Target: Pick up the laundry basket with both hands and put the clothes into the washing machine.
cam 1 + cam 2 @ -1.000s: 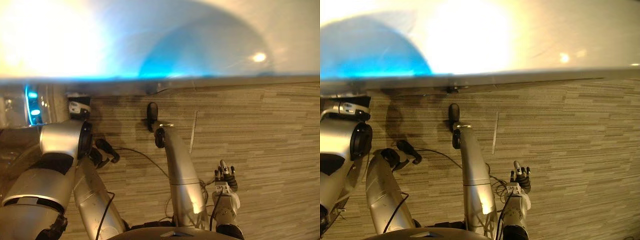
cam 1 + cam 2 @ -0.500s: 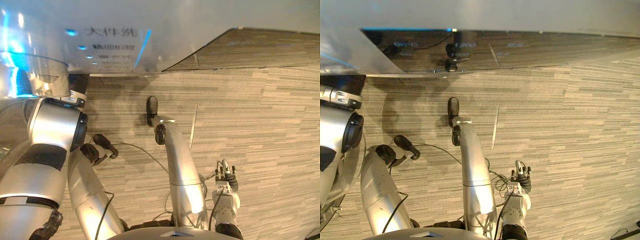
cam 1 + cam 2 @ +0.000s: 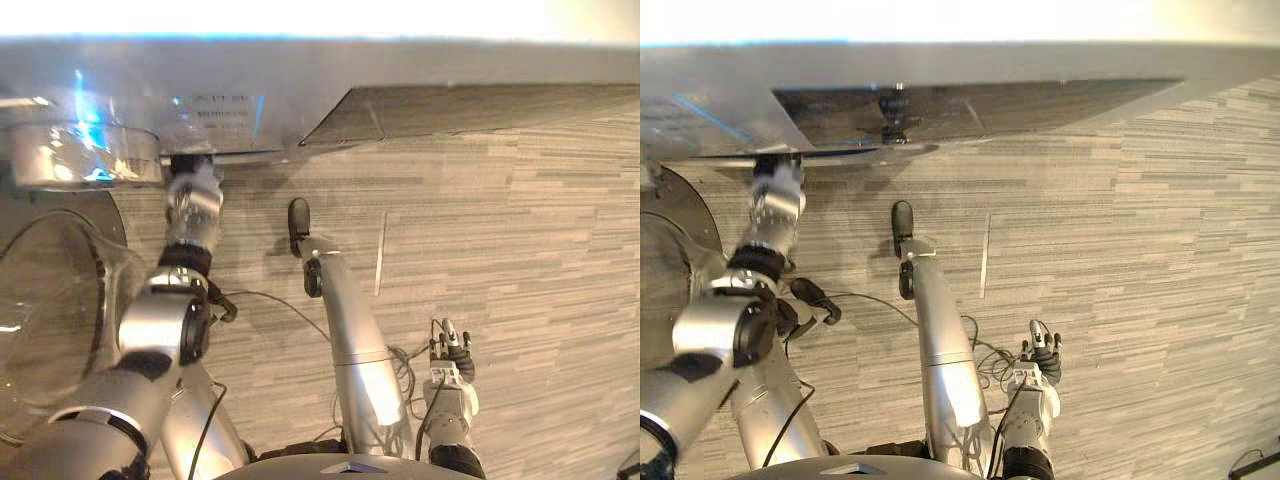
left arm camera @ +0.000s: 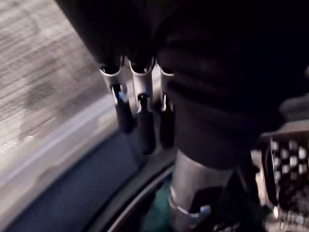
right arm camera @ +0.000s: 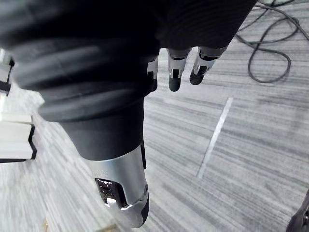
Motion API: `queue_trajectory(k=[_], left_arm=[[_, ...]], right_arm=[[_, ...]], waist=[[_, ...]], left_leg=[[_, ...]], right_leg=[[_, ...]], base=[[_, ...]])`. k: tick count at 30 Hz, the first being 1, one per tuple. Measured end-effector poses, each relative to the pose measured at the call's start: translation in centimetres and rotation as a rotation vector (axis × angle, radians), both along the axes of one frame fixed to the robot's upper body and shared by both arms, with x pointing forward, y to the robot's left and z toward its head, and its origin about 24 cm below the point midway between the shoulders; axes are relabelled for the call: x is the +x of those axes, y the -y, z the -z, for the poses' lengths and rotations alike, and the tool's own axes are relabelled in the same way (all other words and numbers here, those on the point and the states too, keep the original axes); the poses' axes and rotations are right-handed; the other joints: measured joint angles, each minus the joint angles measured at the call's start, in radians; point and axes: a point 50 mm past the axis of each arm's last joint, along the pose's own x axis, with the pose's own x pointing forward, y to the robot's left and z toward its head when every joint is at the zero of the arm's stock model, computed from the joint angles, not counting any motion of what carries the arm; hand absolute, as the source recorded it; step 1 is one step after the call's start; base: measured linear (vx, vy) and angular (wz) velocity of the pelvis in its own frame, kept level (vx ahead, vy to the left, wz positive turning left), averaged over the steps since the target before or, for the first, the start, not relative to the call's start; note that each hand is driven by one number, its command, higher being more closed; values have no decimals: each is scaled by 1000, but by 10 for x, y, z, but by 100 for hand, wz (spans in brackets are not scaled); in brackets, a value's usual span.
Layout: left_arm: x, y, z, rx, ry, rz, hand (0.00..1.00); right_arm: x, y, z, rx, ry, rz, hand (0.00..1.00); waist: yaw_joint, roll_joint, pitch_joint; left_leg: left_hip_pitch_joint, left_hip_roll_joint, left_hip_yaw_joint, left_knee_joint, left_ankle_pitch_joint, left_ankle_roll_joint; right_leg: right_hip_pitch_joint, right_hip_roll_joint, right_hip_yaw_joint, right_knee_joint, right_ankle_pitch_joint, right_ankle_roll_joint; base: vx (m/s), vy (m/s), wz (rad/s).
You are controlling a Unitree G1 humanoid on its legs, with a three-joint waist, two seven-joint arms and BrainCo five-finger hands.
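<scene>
Since the earlier frame the left robot hand (image 3: 191, 205) has moved down at the washer (image 3: 300, 90); its glass door (image 3: 55, 300) bulges just beside it. The right robot hand (image 3: 450, 350) hangs over open floor (image 3: 520, 250).

Left wrist view: the fingers (image 4: 141, 116) are straight and pressed together near the rim (image 4: 72, 159), probably after letting go of clothes in the drum. A teal patch (image 4: 159, 212) may be clothes.

Right wrist view: the fingers (image 5: 175, 79) are relaxed and hold nothing.

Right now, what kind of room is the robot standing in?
Probably a laundry room or laundry corner. A round clear glass door bulges open at the robot's left, the shiny silver machine front by it carries blue lights, and striped grey carpet covers the floor.
</scene>
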Motion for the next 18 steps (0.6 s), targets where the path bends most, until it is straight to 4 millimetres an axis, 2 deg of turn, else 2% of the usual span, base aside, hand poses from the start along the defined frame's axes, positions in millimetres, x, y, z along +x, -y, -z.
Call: queue_trajectory(k=[3, 5, 6, 7, 10, 11, 12, 14, 15, 17, 18], left_arm=[[-28, -13, 54, -77, -94, -55, 0], [-48, -21, 84, -36, -175, -70, 0], [-65, -26, 104, 33, -238, -62, 0], [-81, -22, 124, 130, -304, 2, 0], [-105, -8, 151, 279, -416, 98, 0], [-129, 0, 174, 361, -505, 175, 0], [-140, 2, 183, 389, -547, 204, 0], [-185, 11, 217, 447, -705, 315, 0], [-191, 12, 220, 449, -721, 323, 0], [-222, 14, 236, 447, -821, 359, 0], [-227, 16, 239, 445, -832, 372, 0]], right_arm=[[2, -3, 3, 10, -11, -9, 0], [3, -3, 2, 9, -7, -16, 0], [3, -5, 3, 9, -11, -27, 0], [3, -7, 5, 9, -24, -41, 0], [2, -8, 9, 8, -45, -63, 0], [-2, -8, 14, 5, -70, -72, 0], [-4, -7, 17, 3, -88, -78, 0], [-17, -10, 32, 26, -167, -95, 0], [-19, -10, 34, 31, -177, -97, 0], [-36, -15, 50, 67, -271, -118, 0], [-43, -16, 55, 67, -305, -130, 0]], waist=[[12, 1, -5], [19, 1, -5], [28, 4, -14], [33, 5, -36], [55, 14, -57], [59, 29, -88], [61, 34, -107], [81, 57, -170], [83, 61, -179], [93, 86, -238], [94, 93, -257]], left_leg=[[73, -18, 15, -70, 25, -10], [138, -47, 28, -133, 48, -18], [183, -61, 33, -178, 64, -22], [222, -79, 35, -221, 83, -24], [337, -119, 45, -323, 117, -29], [412, -145, 47, -393, 142, -30], [441, -158, 48, -423, 152, -32], [597, -210, 54, -575, 208, -39], [612, -215, 55, -590, 214, -38], [737, -243, 52, -716, 265, -52], [766, -250, 49, -755, 280, -55]], right_leg=[[69, 0, 0, -52, 3, -2], [126, -8, 1, -97, 9, -4], [172, -11, -1, -126, 14, -5], [210, -20, -6, -152, 16, -5], [321, -37, -14, -212, 18, -2], [395, -50, -26, -253, 19, -1], [421, -56, -29, -269, 19, -1], [560, -75, -45, -340, 21, 4], [574, -77, -49, -346, 21, 4], [694, -88, -81, -406, 16, 9], [722, -90, -89, -421, 15, 11]], base=[[-13, -7, 9], [20, -21, 21], [62, -29, 27], [67, -20, 29], [86, 1, 33], [76, 15, 33], [121, 24, 42], [177, 18, 35], [168, 4, 33], [129, -10, 38], [117, -21, 48]])
